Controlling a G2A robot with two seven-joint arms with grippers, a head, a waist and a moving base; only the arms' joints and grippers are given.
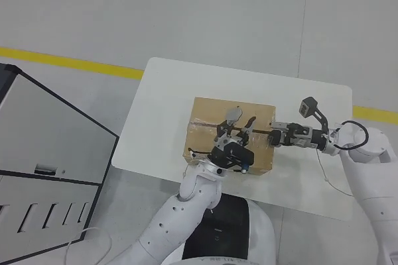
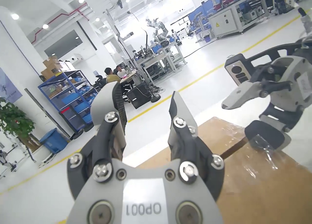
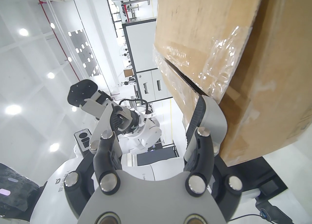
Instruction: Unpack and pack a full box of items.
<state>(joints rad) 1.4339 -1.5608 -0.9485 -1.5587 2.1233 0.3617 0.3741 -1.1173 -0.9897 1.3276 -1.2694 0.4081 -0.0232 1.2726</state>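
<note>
A closed cardboard box [image 1: 215, 116] stands in the middle of the white table [image 1: 166, 86], with clear tape [image 3: 219, 59] along its top seam. My left gripper [image 1: 242, 121] hovers open over the box top near the seam; its fingers [image 2: 113, 103] hold nothing, and the box top [image 2: 256, 181] lies just below. My right gripper [image 1: 273, 132] is open at the box's right end. One of its fingers [image 3: 210, 117] rests against the taped end of the seam on the box [image 3: 207, 15], the other finger [image 3: 107, 122] stands clear. The right gripper [image 2: 246, 96] faces the left one closely.
A large grey cabinet [image 1: 40, 139] stands on the floor left of the table. A yellow floor line [image 1: 66, 61] runs behind. Bare table top lies to the right of the box [image 1: 318, 179] and behind it.
</note>
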